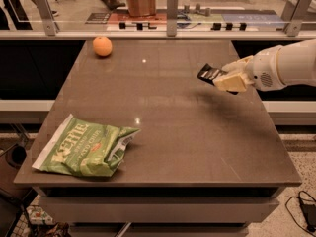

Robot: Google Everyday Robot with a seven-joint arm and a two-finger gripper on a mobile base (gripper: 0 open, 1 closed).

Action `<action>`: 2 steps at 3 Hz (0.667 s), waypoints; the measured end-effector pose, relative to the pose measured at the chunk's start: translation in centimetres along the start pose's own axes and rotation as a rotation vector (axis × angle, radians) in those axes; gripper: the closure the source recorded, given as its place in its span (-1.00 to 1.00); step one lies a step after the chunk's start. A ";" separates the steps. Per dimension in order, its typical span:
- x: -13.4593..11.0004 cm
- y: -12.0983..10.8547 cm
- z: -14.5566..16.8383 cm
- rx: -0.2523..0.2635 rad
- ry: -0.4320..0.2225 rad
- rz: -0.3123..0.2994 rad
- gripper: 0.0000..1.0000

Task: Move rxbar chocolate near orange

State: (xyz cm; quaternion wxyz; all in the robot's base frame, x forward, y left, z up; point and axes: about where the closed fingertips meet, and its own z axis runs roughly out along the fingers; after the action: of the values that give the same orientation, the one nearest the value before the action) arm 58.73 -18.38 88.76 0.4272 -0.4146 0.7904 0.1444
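While the rxbar [209, 74] sits pinched in the closed gripper [220, 78] over the right side of the worktop [173, 132], apparently lifted clear, pickup looks done. Orange [102, 46] at far-left corner, well apart from rxbar. Left to do: carry across, set down beside orange. Chip bag [84, 147] front-left, likely off the route.
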 end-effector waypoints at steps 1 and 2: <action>-2.8 -1.6 1.6 0.010 0.004 -0.048 1.00; -6.0 -2.9 3.3 0.020 0.003 -0.096 1.00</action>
State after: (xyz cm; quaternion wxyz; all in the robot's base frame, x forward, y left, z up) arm 64.57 -15.01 91.90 0.4367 -0.4481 0.7715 0.1152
